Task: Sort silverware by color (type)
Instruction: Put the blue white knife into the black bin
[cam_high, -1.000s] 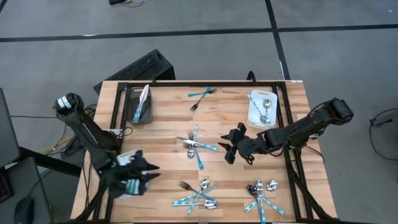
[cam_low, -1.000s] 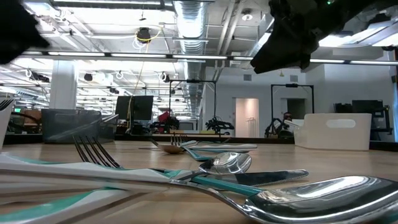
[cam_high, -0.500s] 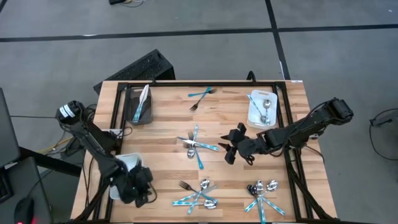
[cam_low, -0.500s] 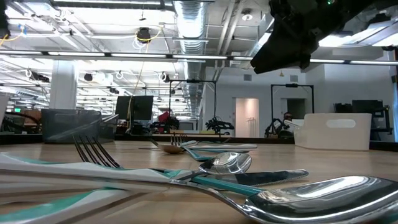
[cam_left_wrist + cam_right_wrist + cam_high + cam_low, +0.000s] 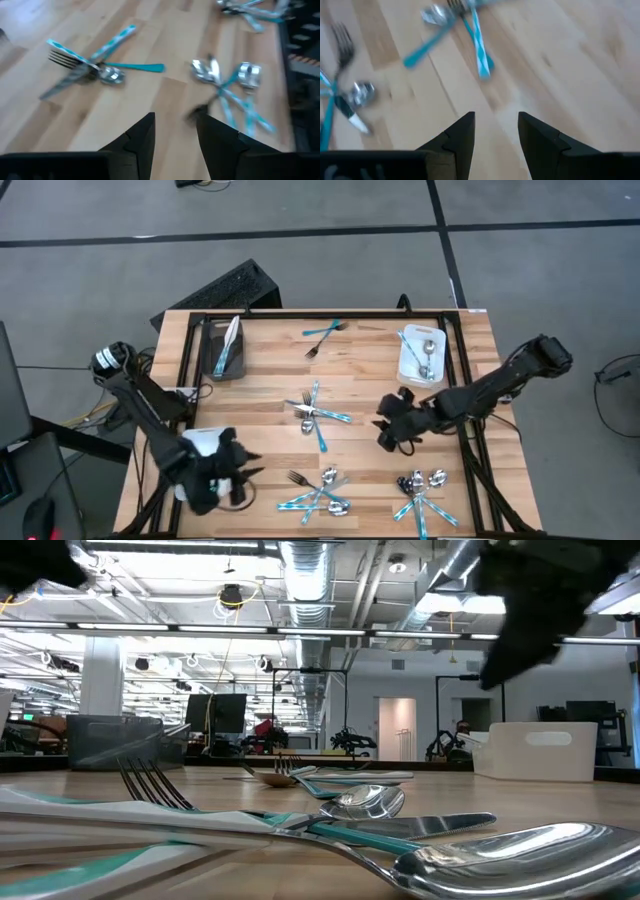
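Two bins stand at the table's far side: one dark bin [image 5: 224, 348] and one white bin [image 5: 421, 356]. The loose silverware lies in four groups: a far pair [image 5: 324, 334], a middle cluster [image 5: 316, 415], a near-left heap [image 5: 318, 491] and a near-right heap [image 5: 421, 490]. Pieces per heap overlap, perhaps five each.

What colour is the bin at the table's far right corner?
White; the bin shows best in the high view.
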